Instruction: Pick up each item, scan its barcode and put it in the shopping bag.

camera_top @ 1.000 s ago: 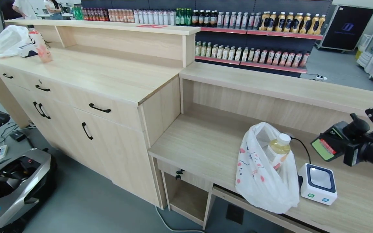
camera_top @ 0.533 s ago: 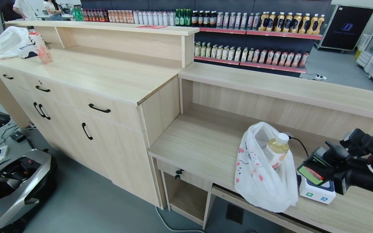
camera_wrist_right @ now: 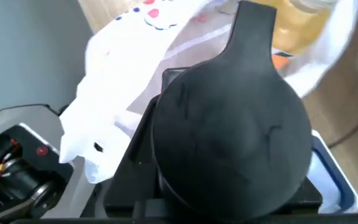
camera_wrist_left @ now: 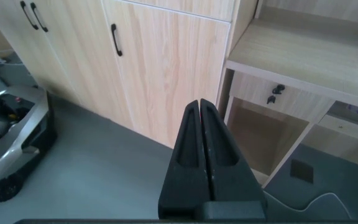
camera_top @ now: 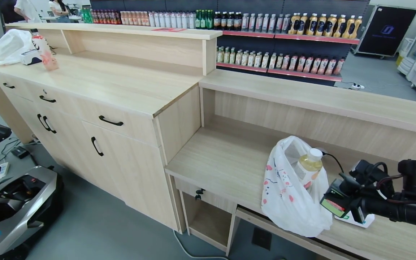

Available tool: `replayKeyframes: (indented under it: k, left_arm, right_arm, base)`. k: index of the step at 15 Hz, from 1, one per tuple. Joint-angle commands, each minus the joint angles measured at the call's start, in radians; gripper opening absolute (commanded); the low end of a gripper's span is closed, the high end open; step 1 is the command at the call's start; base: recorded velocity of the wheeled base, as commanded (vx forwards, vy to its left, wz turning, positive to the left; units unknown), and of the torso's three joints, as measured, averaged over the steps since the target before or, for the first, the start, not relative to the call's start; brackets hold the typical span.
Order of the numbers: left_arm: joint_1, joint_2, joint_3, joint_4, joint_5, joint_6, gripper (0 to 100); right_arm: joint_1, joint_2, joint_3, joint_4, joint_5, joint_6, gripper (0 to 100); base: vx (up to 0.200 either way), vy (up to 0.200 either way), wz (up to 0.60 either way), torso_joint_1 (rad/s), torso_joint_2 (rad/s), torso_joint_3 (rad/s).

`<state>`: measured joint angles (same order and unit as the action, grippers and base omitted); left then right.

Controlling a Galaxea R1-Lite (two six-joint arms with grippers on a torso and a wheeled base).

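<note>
You have one small box in play: dark, with a green and a red patch on the face turned toward the head camera. The right gripper is clamped on it and holds it in the air just above the one white scanner, right beside the shopping bag.

That bag is white plastic with red and blue prints, and it stands on the lower desk. One bottle is upright inside it, filled with yellow drink and topped by a white cap. A black cable runs behind the bag.

Your left gripper hangs over the grey floor in front of the cabinet doors, its two fingers pressed together with nothing between them.

Far off on the upper counter lie a second white bag and a second bottle, this one pinkish.
</note>
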<state>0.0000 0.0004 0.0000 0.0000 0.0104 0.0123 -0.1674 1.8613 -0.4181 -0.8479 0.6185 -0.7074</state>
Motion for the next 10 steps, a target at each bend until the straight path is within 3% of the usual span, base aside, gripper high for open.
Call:
replayKeyframes:
  k: [1, 10]
  left_arm:
    - [0.0, 0.0, 0.0, 0.0, 0.0, 0.0, 0]
    - [0.0, 0.0, 0.0, 0.0, 0.0, 0.0, 0]
  right_arm:
    - [-0.01, 0.093, -0.033, 0.0, 0.041, -0.018, 0]
    - [-0.026, 0.276, -0.172, 0.001, 0.158, -0.101, 0]
  base:
    - [0.0, 0.0, 0.0, 0.0, 0.0, 0.0]
    - [0.0, 0.0, 0.0, 0.0, 0.0, 0.0]
